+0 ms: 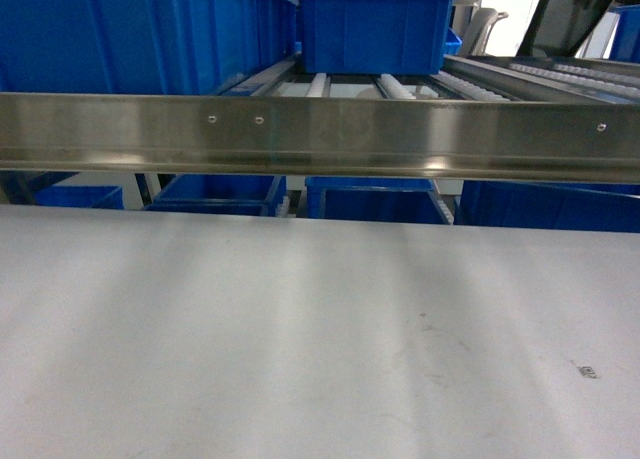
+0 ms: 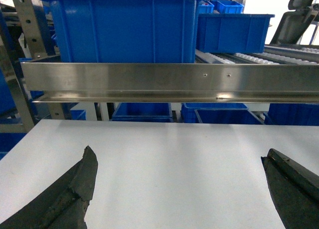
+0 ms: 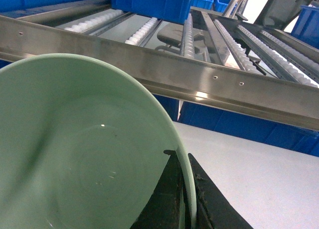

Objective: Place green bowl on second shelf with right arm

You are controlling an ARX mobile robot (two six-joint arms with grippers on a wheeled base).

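While the right hand (image 3: pixel 185 199) pinches the rim of the small pale mint-green plastic bowl (image 3: pixel 84 149) near the steel roller shelf (image 3: pixel 209 39), the left hand (image 2: pixel 182 189) hangs wide above the white table (image 2: pixel 174 159).

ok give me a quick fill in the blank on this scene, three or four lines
1. The right tool is shut on the rim of a ____ bowl.
2. The left tool is ____, holding nothing.
3. The crates on the rack are ____ in colour.
4. In the head view the bowl is ____.

Missing words: green; open; blue; not visible
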